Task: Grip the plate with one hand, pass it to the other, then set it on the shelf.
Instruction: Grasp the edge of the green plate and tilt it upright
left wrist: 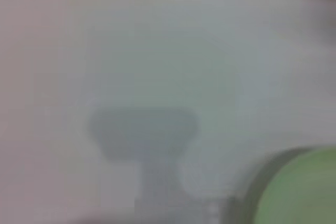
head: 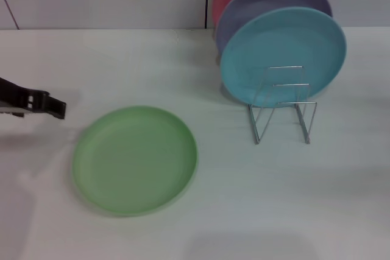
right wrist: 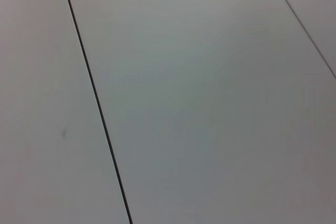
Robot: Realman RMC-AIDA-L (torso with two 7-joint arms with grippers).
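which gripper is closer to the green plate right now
Left. The left gripper hovers just off the far left rim of the green plate, not touching it. The right gripper appears in no view; its wrist camera shows only bare surface.

White table (head: 244,211): green plate (head: 134,159) flat; wire rack (head: 283,111) beside.

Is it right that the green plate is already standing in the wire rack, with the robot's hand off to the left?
No. The head view shows the green plate lying flat on the table, beside the wire rack. The left gripper is indeed off to its left.
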